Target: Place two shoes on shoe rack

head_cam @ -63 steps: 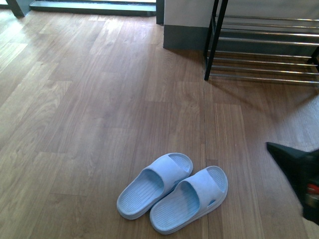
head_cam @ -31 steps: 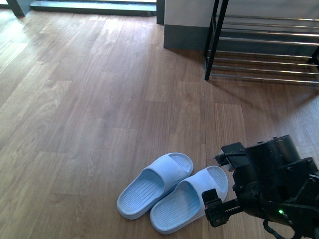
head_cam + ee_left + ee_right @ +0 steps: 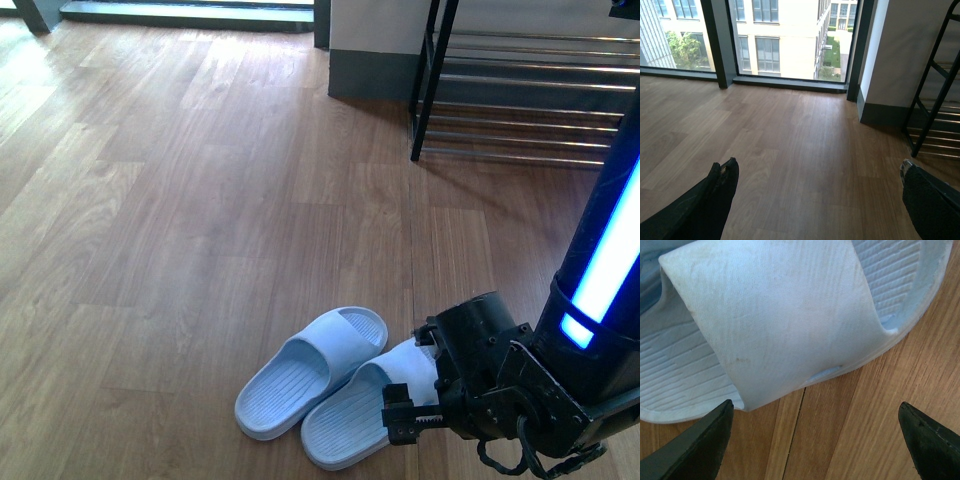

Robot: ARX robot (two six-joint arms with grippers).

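Observation:
The two shoes named in the task are in view. The shoe rack [image 3: 530, 90], a black frame with chrome bars, stands at the far right against the wall; its edge also shows in the left wrist view [image 3: 935, 115]. My right gripper [image 3: 815, 405] is open and hangs just over the strap of a pale blue slide slipper [image 3: 780, 315], with bare floor between its fingertips. The right arm [image 3: 490, 385] covers the toe end of that slipper [image 3: 355, 415]. Over bare wooden floor, my left gripper [image 3: 819, 164] is open and holds nothing.
A second pale blue slipper [image 3: 305, 370] lies beside the first. A grey skirting and white wall corner [image 3: 370, 60] stand left of the rack. Tall windows [image 3: 785, 40] close the far side of the wooden floor [image 3: 180, 220].
My right arm came in from the right edge and moved left and down over the right-hand slipper. The slippers and rack have not moved.

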